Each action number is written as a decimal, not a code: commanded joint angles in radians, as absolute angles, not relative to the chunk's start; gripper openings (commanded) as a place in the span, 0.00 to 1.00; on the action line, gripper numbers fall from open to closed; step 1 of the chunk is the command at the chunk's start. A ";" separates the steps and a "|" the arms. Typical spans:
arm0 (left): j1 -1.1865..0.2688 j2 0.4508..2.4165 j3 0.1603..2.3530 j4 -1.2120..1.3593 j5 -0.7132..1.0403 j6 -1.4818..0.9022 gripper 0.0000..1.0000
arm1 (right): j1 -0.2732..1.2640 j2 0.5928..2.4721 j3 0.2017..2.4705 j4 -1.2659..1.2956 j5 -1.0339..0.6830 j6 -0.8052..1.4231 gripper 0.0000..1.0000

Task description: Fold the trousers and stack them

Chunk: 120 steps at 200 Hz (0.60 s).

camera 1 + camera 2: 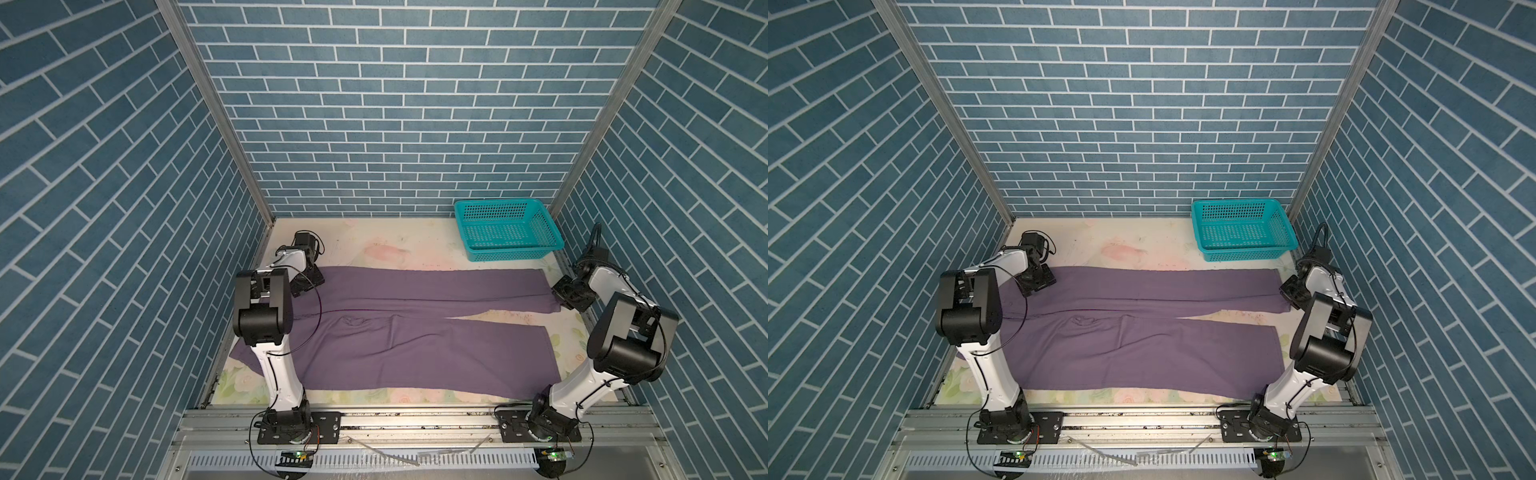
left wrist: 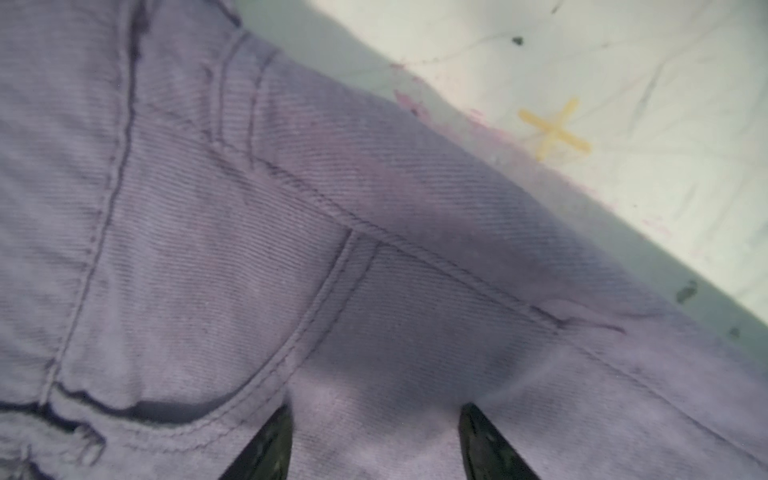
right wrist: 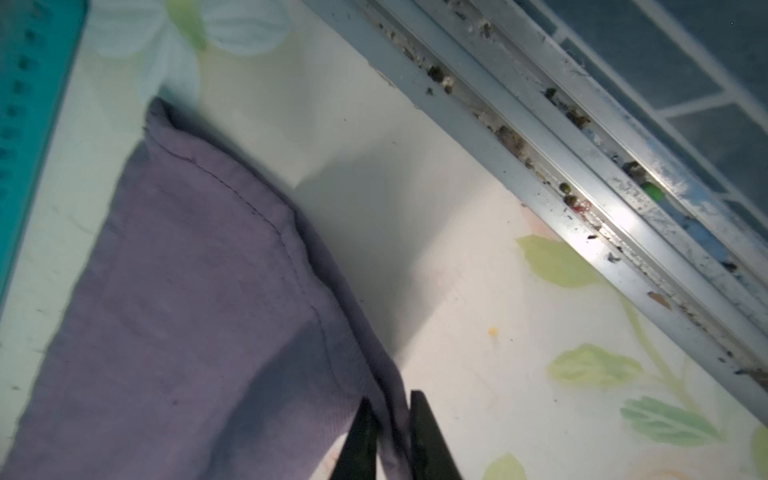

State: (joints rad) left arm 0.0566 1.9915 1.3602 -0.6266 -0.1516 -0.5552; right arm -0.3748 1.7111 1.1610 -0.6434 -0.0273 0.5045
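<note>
The mauve trousers (image 1: 407, 332) lie spread flat on the floral surface (image 1: 374, 245), stretched between the 2 end effectors. The waist sits under the left end effector (image 1: 307, 282) and the 2 legs run across toward the right end effector (image 1: 569, 297).

The left end effector (image 2: 378, 440) is down on the far corner of the waistband (image 2: 415, 199), with a curved pocket seam (image 2: 291, 353) just beside it. Its fingers (image 2: 266, 444) stand wide apart with cloth filling the gap. They do not clamp that cloth but only rest on it.

The right end effector (image 3: 388, 432) sits at the hem (image 3: 249, 208) of the far leg. Its fingers (image 3: 432, 440) stand close together with the hem's edge between them, so it appears to be grasping the trousers there. The near leg lies toward the robot's side of both end effectors, slightly splayed from the far one.

Working at both ends of 1 long edge looks deliberate. The far leg lies straight, so it could be carried over onto the near leg in 1 lengthwise fold. No fold is made yet.

The teal perforated basket (image 1: 505, 230) stands just beyond the right end effector toward the back wall, clear of the cloth.
</note>
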 commanded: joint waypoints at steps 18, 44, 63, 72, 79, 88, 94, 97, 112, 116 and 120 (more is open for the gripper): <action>0.060 1.928 1.380 -0.693 -0.182 -0.571 0.72 | -0.362 1.597 1.107 -0.691 0.048 0.484 0.48; 0.014 1.885 1.408 -0.726 -0.202 -0.569 0.71 | -0.272 1.545 1.144 -0.739 0.119 0.440 0.46; -0.049 1.846 1.424 -0.750 -0.215 -0.558 0.60 | -0.162 1.540 1.157 -0.748 0.110 0.417 0.29; -0.087 1.820 1.419 -0.754 -0.217 -0.548 0.50 | -0.109 1.544 1.157 -0.743 0.081 0.408 0.15; -0.120 1.797 1.412 -0.755 -0.225 -0.541 0.40 | -0.071 1.547 1.151 -0.739 0.062 0.404 0.03; -0.174 1.769 1.399 -0.756 -0.235 -0.528 0.31 | -0.019 1.555 1.138 -0.723 0.033 0.401 0.00; -0.213 1.756 1.389 -0.751 -0.235 -0.514 0.28 | 0.010 1.563 1.129 -0.711 0.014 0.395 0.00; -0.234 1.747 1.386 -0.750 -0.236 -0.506 0.28 | 0.027 1.567 1.123 -0.705 0.009 0.394 0.00; -0.339 1.719 1.367 -0.753 -0.244 -0.476 0.24 | 0.098 1.592 1.092 -0.660 -0.022 0.396 0.00; -0.365 1.710 1.360 -0.749 -0.243 -0.472 0.24 | 0.113 1.600 1.083 -0.643 -0.034 0.398 0.00; -0.392 1.702 1.352 -0.743 -0.237 -0.471 0.24 | 0.124 1.607 1.074 -0.627 -0.048 0.402 0.00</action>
